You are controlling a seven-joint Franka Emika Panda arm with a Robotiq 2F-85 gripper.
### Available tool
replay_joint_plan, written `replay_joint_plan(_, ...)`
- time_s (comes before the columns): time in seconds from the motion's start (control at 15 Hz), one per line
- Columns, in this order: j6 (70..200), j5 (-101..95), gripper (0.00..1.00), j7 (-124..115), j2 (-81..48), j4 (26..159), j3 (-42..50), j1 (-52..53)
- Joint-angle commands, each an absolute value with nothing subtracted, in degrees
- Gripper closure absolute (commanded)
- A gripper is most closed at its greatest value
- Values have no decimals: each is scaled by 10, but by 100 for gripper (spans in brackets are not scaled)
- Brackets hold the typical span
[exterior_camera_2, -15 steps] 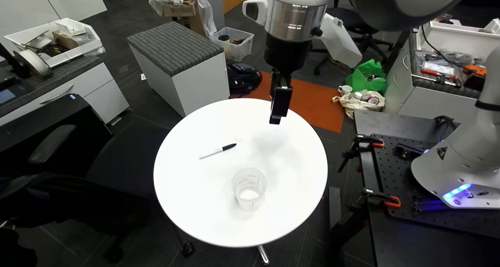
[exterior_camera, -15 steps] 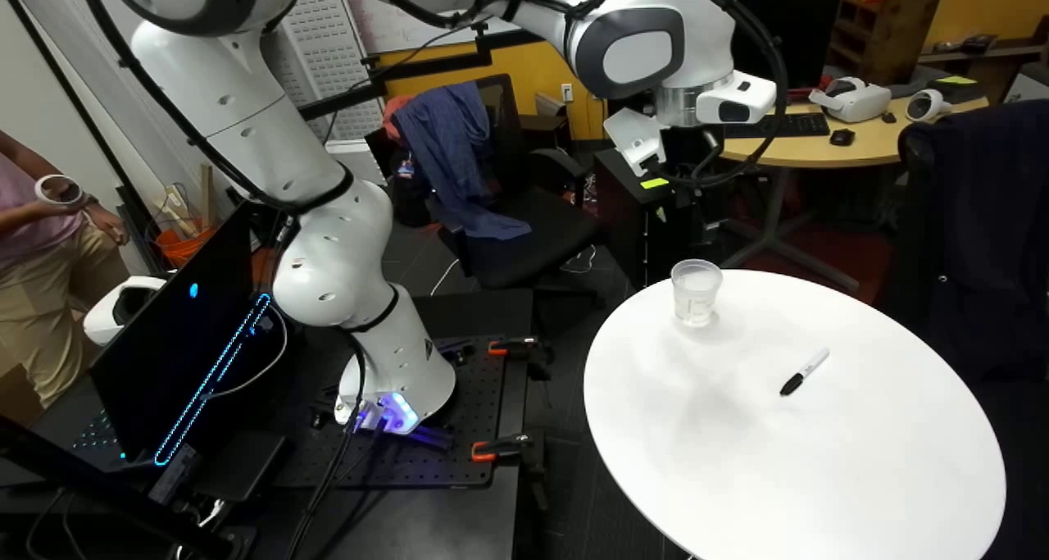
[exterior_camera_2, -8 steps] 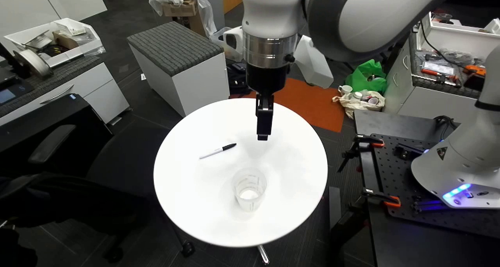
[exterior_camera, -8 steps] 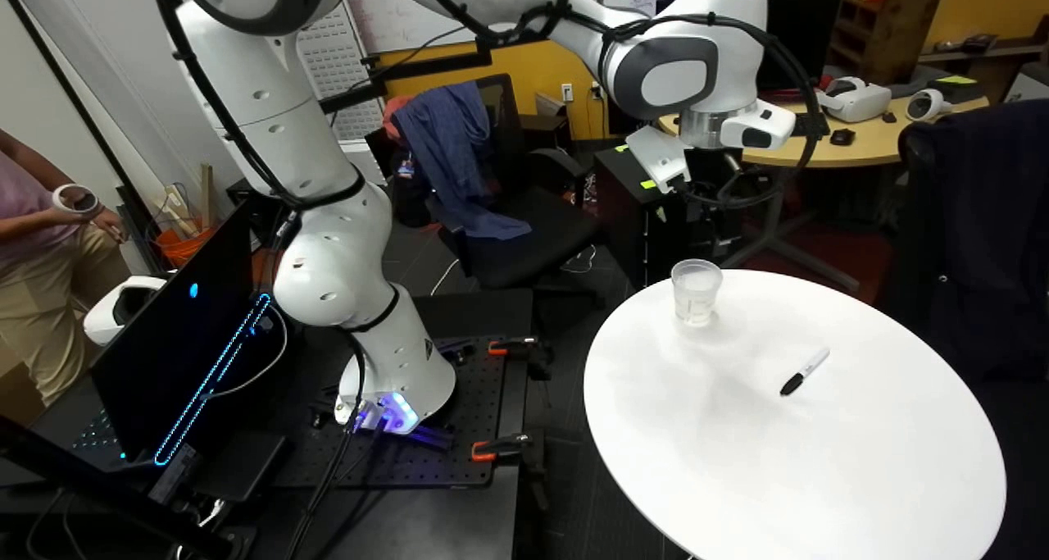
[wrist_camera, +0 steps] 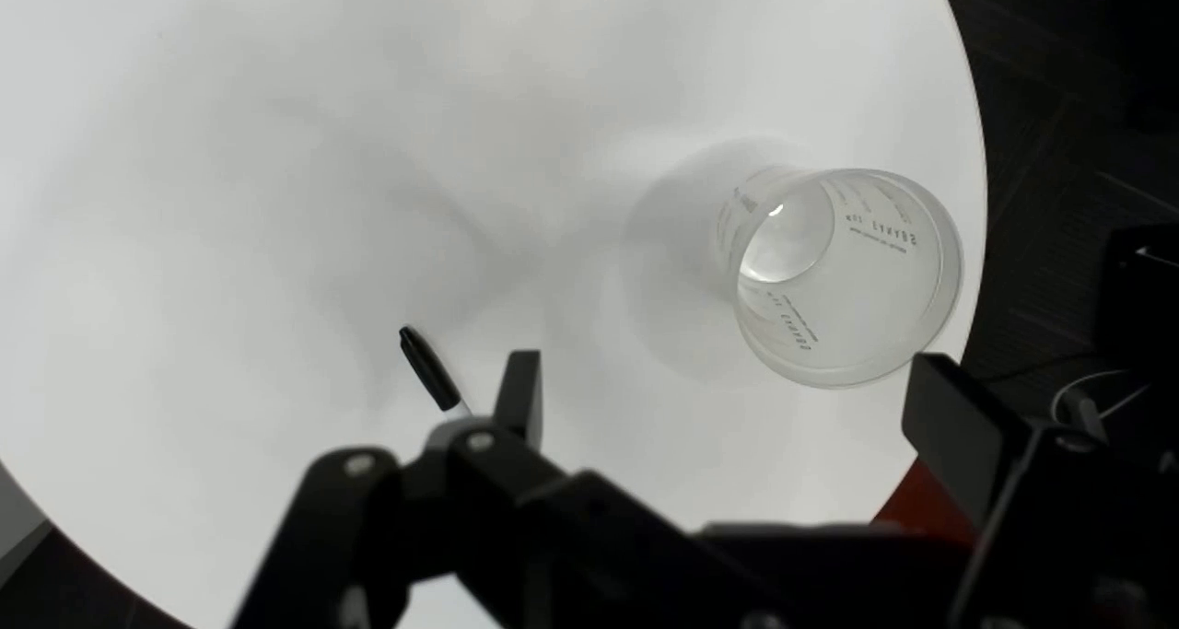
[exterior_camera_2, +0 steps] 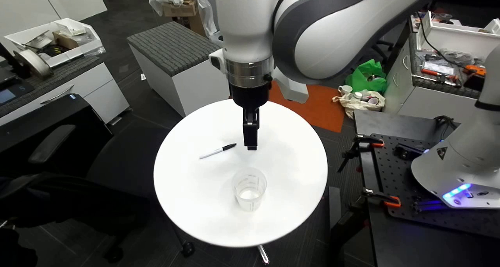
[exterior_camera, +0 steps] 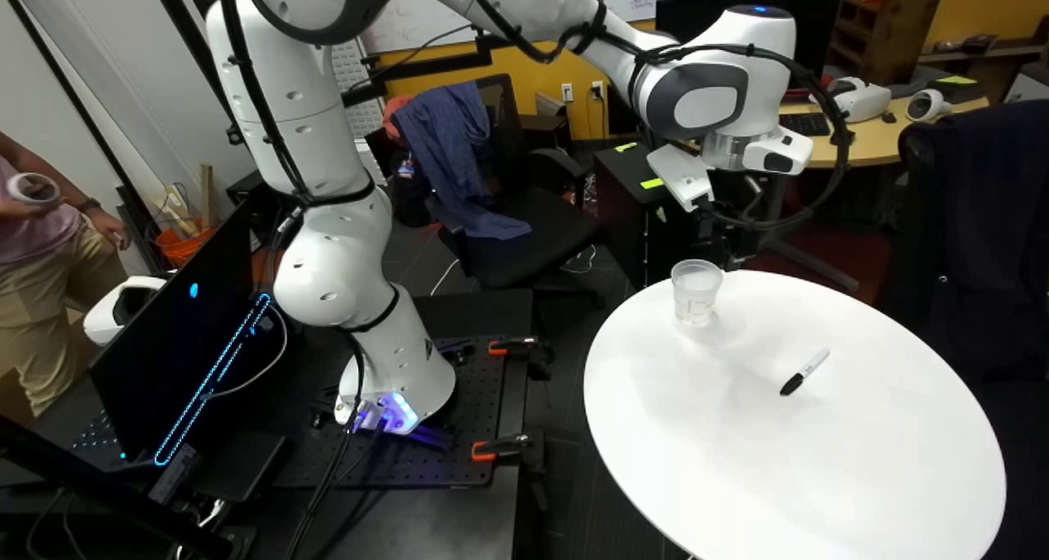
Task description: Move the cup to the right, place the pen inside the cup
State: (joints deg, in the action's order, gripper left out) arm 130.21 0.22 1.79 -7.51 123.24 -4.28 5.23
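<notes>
The clear cup (exterior_camera: 695, 298) stands upright on the white round table (exterior_camera: 778, 478), near its edge; it also shows in an exterior view (exterior_camera_2: 250, 192) and in the wrist view (wrist_camera: 852, 288). The pen, a marker with a white barrel and black cap (exterior_camera: 805, 371), lies flat on the table, apart from the cup; it also shows in an exterior view (exterior_camera_2: 217, 151). In the wrist view its black cap (wrist_camera: 429, 367) shows left of the fingers; the rest is mostly hidden. My gripper (wrist_camera: 723, 380) is open and empty, above the table; it also shows in an exterior view (exterior_camera_2: 250, 146).
A black chair with a blue cloth (exterior_camera: 459, 158) and a black cabinet (exterior_camera: 627, 207) stand behind the table. A dark chair (exterior_camera_2: 113, 161) stands beside it. The robot's black base table (exterior_camera_2: 390, 235) is across a gap. A person (exterior_camera: 49, 240) stands at the far left.
The arm has moved lower over the table; in an exterior view the gripper has shifted left and down, closer to the cup and pen. Cup and pen have not moved.
</notes>
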Motion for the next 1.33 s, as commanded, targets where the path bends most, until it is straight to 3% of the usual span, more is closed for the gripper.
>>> replay_joint_plan(0.0, 1300, 2, 0, 17, -78, 1229, -45, 51)
replay_joint_plan(1.27, 1313, 52, 0, 111, -139, 1203, -50, 29)
